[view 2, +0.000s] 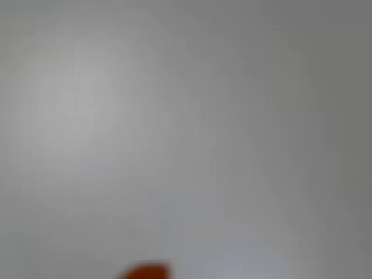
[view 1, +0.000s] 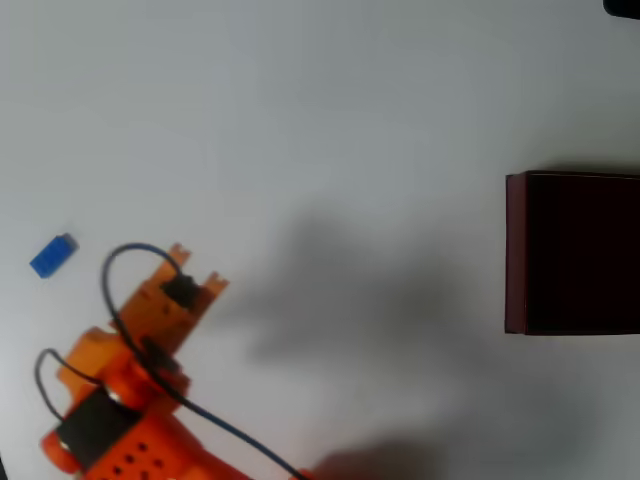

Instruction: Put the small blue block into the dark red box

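In the overhead view the orange two-finger end effector [view 1: 195, 275] sat low at the picture's left, its two tips pointing nearly straight down; whether it was released or clenched I could not tell, though nothing showed between the tips. The small blue block, a tiny bright blue rectangular brick [view 1: 53, 255], lay on the pale grey tabletop [view 1: 330, 110] to the left of the end effector, near but apart. The dark red box, a large maroon square container with thin walls and a near-black inside [view 1: 515, 255], stood well apart to the right, cut by the picture's edge. The main risk, as I judged it, was a misaimed approach: the end effector pointed down to the right of the block and would have to move left across to it, and a tip could knock so small a brick aside. The blurred wrist view gave little help in lining up, offering bare surface and an orange sliver [view 2: 145, 272] at its bottom edge.
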You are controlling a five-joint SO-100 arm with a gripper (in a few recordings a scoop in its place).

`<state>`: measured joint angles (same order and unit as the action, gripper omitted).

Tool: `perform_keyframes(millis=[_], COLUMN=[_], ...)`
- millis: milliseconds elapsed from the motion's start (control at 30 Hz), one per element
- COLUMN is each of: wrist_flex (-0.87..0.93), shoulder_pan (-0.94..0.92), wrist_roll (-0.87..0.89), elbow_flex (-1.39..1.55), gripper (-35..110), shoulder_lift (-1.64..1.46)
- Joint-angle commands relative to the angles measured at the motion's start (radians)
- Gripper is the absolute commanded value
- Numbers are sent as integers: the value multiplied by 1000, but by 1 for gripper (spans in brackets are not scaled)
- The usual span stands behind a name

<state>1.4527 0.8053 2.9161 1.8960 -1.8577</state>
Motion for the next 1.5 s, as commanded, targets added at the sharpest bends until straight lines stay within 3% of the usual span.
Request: perform_keyframes(millis=[0,467,600,1000,1467], wrist_flex=[25,160,322,325,327], shoulder_pan=[41,29,26,51,26], wrist_roll=[29,-60,-52,74,71], elbow_flex=[-184,-778,-1080,-1348,-1522], gripper=[23,23,24,25,24], shoulder_lift=[110,578,750,908,1048])
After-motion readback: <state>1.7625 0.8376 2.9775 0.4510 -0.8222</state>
